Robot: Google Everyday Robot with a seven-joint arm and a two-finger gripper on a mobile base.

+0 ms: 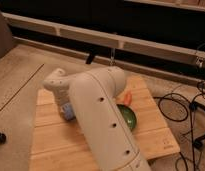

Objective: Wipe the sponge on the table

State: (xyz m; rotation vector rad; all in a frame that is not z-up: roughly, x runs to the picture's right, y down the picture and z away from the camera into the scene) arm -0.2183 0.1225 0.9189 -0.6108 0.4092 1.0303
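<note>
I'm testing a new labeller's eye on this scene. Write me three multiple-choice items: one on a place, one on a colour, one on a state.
1. Where is the sponge? A: on the table, left of the arm in the picture, at the gripper. B: inside the bowl. C: at the table's right edge.
2. What colour is the bowl? A: red. B: white. C: green.
3. How does the bowl show? A: wholly in view. B: partly hidden behind the arm. C: upside down.
Key: 1 A, the blue-grey pad lies at the gripper; 2 C, its inside shows green; 3 B, the arm covers its left part.
</note>
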